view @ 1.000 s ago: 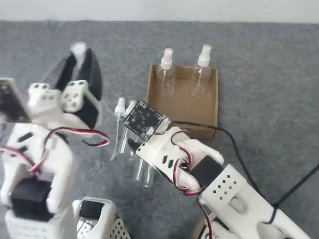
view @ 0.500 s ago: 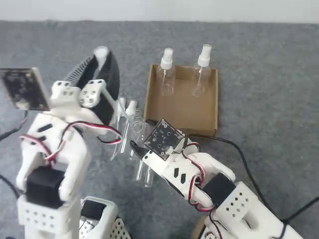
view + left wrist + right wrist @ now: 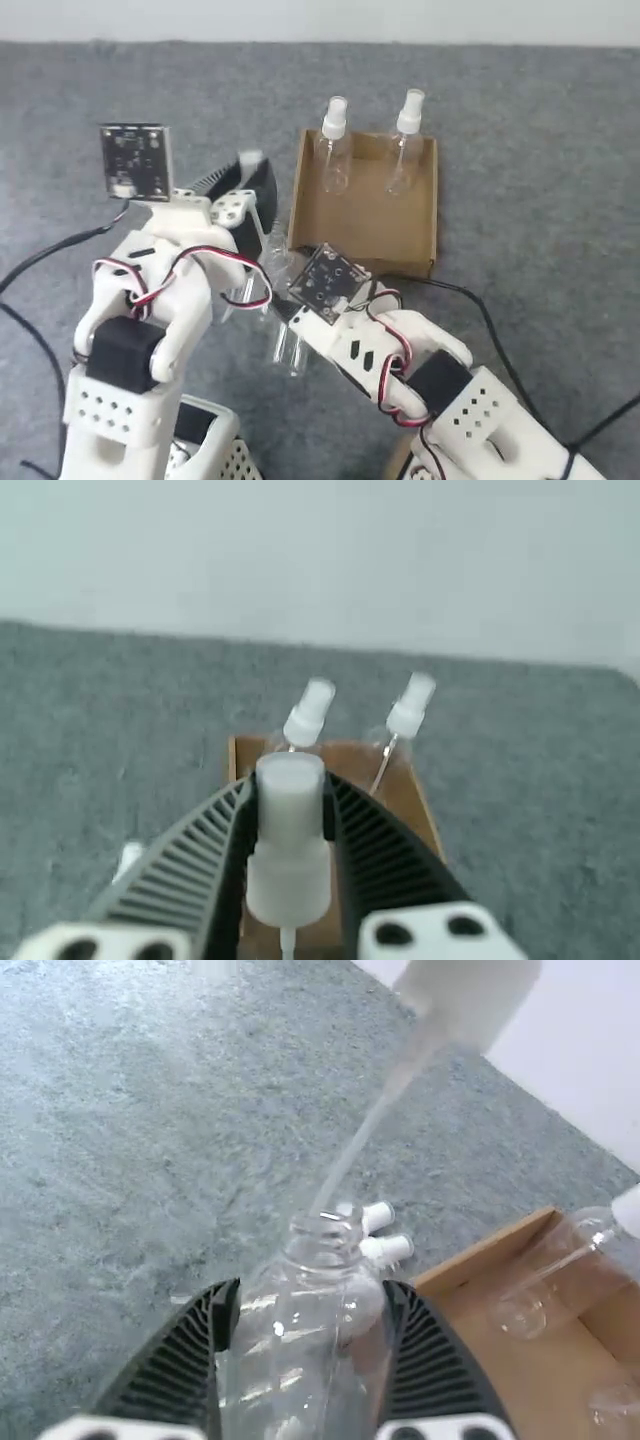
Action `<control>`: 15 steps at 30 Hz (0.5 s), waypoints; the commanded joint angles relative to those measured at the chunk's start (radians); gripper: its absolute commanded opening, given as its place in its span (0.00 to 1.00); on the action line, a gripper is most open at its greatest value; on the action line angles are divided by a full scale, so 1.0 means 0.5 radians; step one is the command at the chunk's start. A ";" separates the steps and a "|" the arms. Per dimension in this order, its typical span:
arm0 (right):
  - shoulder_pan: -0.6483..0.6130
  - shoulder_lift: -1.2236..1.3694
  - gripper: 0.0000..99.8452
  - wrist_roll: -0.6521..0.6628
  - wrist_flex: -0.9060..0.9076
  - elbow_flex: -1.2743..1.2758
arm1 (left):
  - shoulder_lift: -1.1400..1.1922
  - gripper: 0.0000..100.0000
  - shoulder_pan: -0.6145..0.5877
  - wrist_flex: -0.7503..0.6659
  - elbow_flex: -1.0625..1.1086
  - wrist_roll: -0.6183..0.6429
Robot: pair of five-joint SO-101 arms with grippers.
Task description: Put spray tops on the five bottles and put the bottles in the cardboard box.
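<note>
cardboard box (image 3: 370, 225): open-topped and shallow, flat on the grey carpet (image 3: 520, 120), beyond both arms.
box contents: two capped bottles (image 3: 333, 150) (image 3: 404, 145), clear with white spray heads, side by side against the far wall, a small gap between them.
same bottles, left wrist view: two white heads (image 3: 308, 710) (image 3: 410, 705) beyond the fingertips, brown box wall (image 3: 235, 755) beneath.
left gripper (image 3: 290, 790): ribbed black fingers pressed together on a spray top (image 3: 290, 840), one finger on each side of its white collar, head just past the fingertips.
left gripper, high view (image 3: 248, 178): raised over the carpet, just beside the box's left wall, with the white top (image 3: 250, 158) at its tip.
right gripper (image 3: 310, 1300): fingers clamped on the shoulders of an open bottle (image 3: 300, 1340), clear, mouth uppermost and uncapped.
spray top over open bottle: held top (image 3: 468, 990) above the bottle, dip tube (image 3: 365, 1135) slanting down to the mouth; cannot tell whether the tube's end is inside the neck.
loose spray tops (image 3: 378, 1215) (image 3: 388, 1248): two white heads lying on the carpet just beyond the open bottle, near the box's near corner (image 3: 520, 1380), touching or almost touching each other.
</note>
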 commanded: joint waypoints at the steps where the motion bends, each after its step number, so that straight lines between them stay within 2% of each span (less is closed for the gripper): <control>1: 0.149 -0.130 0.01 -0.021 -0.161 0.006 | -0.034 0.01 0.000 0.107 0.020 0.006; 7: 0.207 -0.115 0.01 -0.365 -0.477 0.150 | -0.034 0.01 0.049 -0.009 0.204 0.006; 15: 0.210 0.008 0.01 -0.399 -0.667 0.169 | -0.034 0.01 0.138 -0.138 0.453 -0.080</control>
